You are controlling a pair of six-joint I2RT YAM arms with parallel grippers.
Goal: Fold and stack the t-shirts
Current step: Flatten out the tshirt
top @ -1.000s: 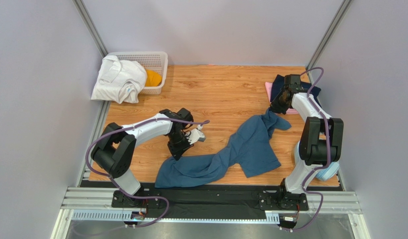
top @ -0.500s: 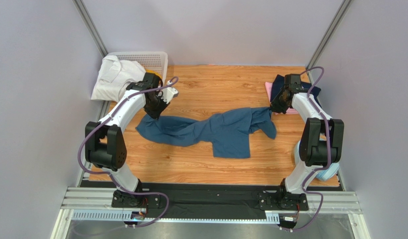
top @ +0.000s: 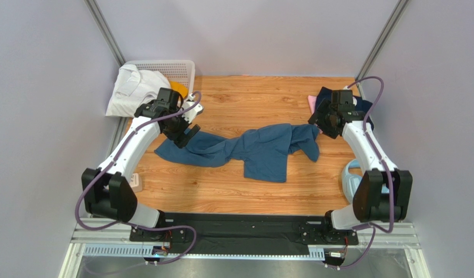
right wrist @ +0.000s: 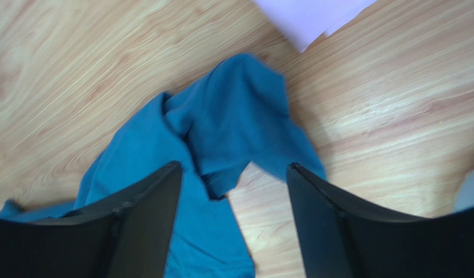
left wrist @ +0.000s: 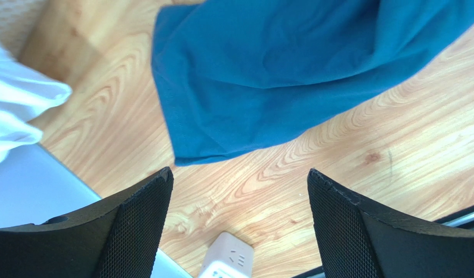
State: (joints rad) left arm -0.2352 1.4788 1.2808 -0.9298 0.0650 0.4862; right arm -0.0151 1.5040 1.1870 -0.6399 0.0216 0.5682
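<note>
The large teal-blue t-shirt [top: 251, 147] lies crumpled in a long band across the middle of the table. My left gripper [top: 186, 131] hovers open just above its left end, and nothing sits between the jaws. In the left wrist view, the shirt's hem [left wrist: 268, 69] lies beyond the open gripper [left wrist: 238, 172]. My right gripper [top: 325, 124] is open over the shirt's right end [right wrist: 233, 127], with only cloth and wood showing in the gap of that gripper [right wrist: 233, 166]. A dark navy shirt [top: 361, 107] lies on a pink one [top: 312, 104] at the far right. A white garment [top: 135, 90] and an orange one [top: 176, 90] sit at the basket.
The white lattice basket [top: 184, 66] stands in the far left corner. Light-blue headphones [top: 352, 176] lie by the right arm at the table's right edge. A small pale box [top: 135, 181] rests near the left edge, and it also shows below the left fingers as a box [left wrist: 228, 260].
Both grippers have opened and let go of the teal-blue shirt. Before that, the left arm carried its end up to the far left, stretching the shirt across the table.
</note>
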